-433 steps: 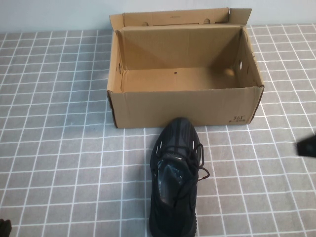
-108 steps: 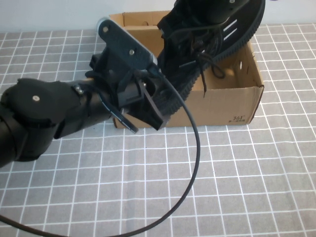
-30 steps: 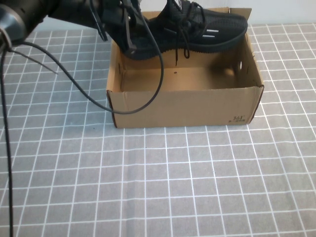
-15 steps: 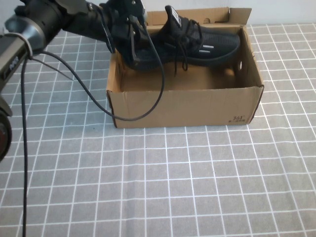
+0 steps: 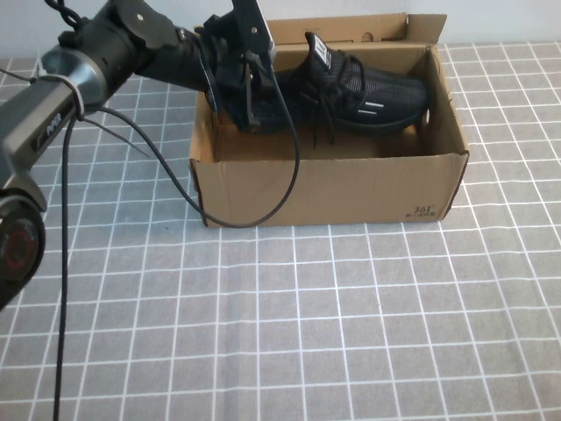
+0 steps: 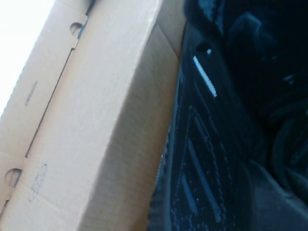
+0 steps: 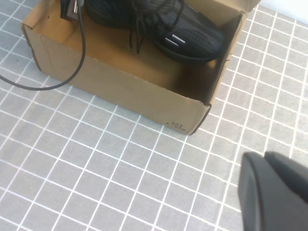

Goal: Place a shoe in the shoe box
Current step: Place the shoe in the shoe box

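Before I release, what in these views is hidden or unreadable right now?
- Left hand: high view, its grip on the black knit sneaker is masked by its own body.
- Sneaker's sole contact with the floor of the brown cardboard box: hidden by the box's front wall.
- Right hand: right wrist view, cut off by the edge.
- Corner print: too small.

The shoe box (image 7: 120, 91) is seen standing open on the grey, white-gridded surface (image 7: 96, 192). The shoe (image 7: 159, 24) is seen inside the box, its toe close to the end wall by the printed corner, two white stripes showing on its side and its laces hanging loose. A black cable (image 7: 72, 67) hangs in a loop from the left arm, in front of the box. Part of the right pincer (image 7: 274, 192) is seen as a dark shape, well apart from the box.
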Robot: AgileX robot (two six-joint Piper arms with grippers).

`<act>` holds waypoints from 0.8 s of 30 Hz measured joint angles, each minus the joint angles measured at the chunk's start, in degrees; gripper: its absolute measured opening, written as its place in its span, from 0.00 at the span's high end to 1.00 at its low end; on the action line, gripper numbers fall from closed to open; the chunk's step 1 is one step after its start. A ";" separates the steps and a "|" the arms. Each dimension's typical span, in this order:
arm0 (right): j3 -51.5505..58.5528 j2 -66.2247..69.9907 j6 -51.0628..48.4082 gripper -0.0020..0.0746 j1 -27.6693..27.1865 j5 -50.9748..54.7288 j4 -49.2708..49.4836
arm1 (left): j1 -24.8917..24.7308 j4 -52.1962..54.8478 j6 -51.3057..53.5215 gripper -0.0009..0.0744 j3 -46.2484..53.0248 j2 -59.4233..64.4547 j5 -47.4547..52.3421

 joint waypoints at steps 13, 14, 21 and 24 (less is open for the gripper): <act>0.00 0.00 0.00 0.99 0.00 0.00 0.93 | 0.00 -0.27 0.71 0.96 -0.10 2.39 -1.50; 0.00 0.00 0.00 0.99 0.00 0.00 1.05 | 0.00 -0.27 1.12 0.96 -0.10 2.63 -1.76; 0.00 0.00 0.00 0.99 0.00 0.00 1.40 | 0.00 -0.37 2.54 0.96 -0.10 3.29 -2.58; 0.00 0.00 0.00 0.99 0.00 0.00 1.61 | 0.00 -0.51 2.59 0.96 -0.10 3.38 -2.69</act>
